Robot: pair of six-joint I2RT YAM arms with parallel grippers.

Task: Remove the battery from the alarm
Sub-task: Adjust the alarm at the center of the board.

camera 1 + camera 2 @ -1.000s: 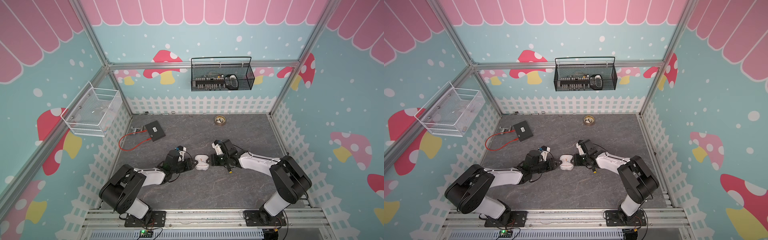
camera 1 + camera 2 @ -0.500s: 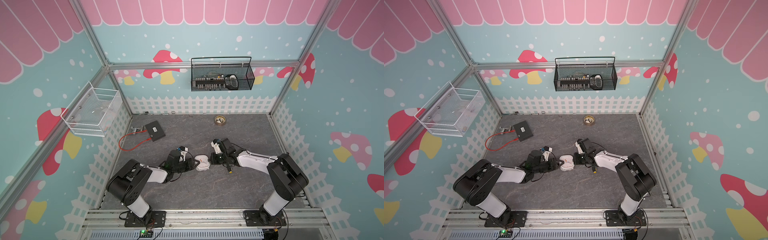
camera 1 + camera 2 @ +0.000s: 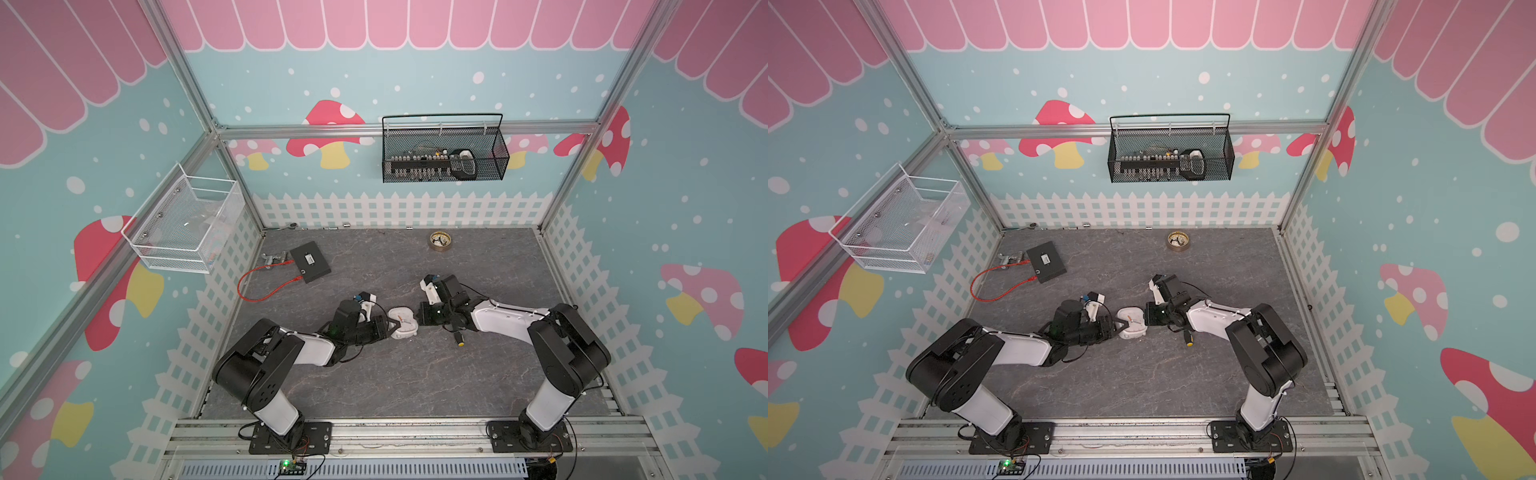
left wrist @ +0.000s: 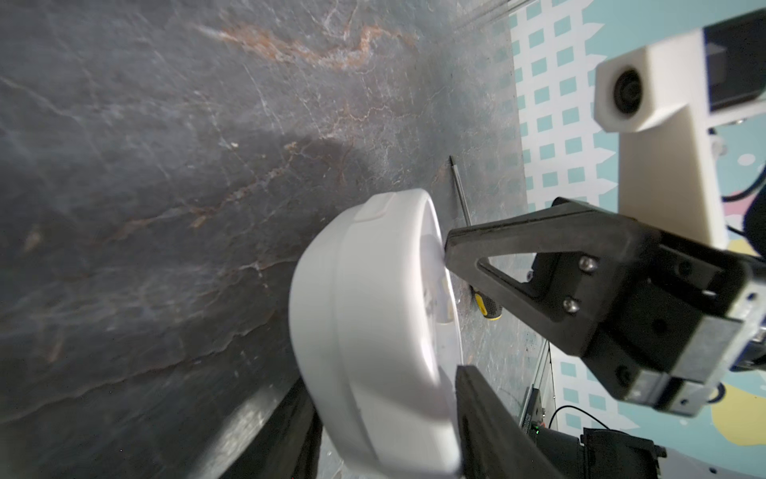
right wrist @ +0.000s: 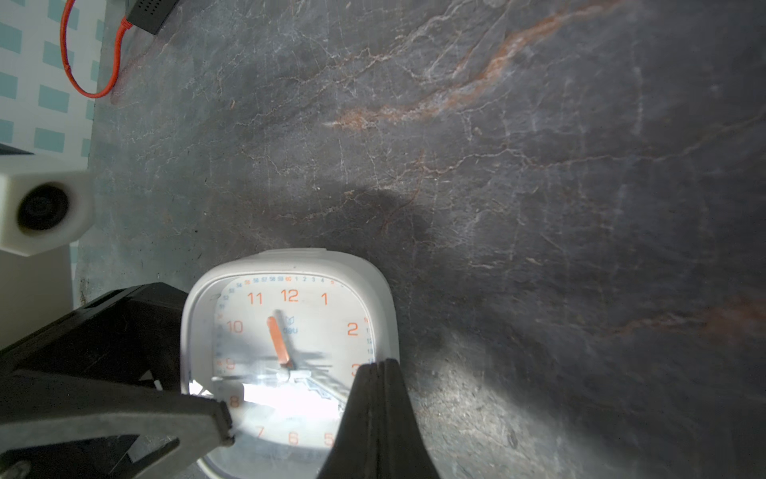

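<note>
Alarm (image 3: 402, 323), white and rounded-square, is near the middle of the grey stone-patterned mat (image 3: 374, 386), between the two arms. Its face is tipped upward and toward the right arm, so the orange numerals and the orange hand pointing between 11 and 12 read clearly in the right wrist view. The left gripper (image 3: 390, 327) clasps the alarm from the left arm's side. In the left wrist view the white body fills the gap between the two black fingers (image 4: 481, 419), one on the face side and one behind the back. In the right wrist view a tip of that gripper presses on the face near the 8. Whether the alarm's lower edge rests on the mat cannot be told. The right gripper (image 5: 375, 369) is clenched, its two fingers pressed flat together with nothing between them. Their joined tip touches the alarm's rim beside the 3, on the side opposite the left gripper. Just beyond the alarm, under the right arm's wrist, a screwdriver (image 3: 457, 338) with a black-and-yellow handle lies on the mat, apart from both grippers. Well away, near the back fence, sits a brass-coloured disc (image 3: 440, 241), and a black box (image 3: 310, 262) lies toward the back left corner. A black wire basket (image 3: 444, 176) hangs on the back wall and a white mesh basket (image 3: 166, 249) on the left wall.
</note>
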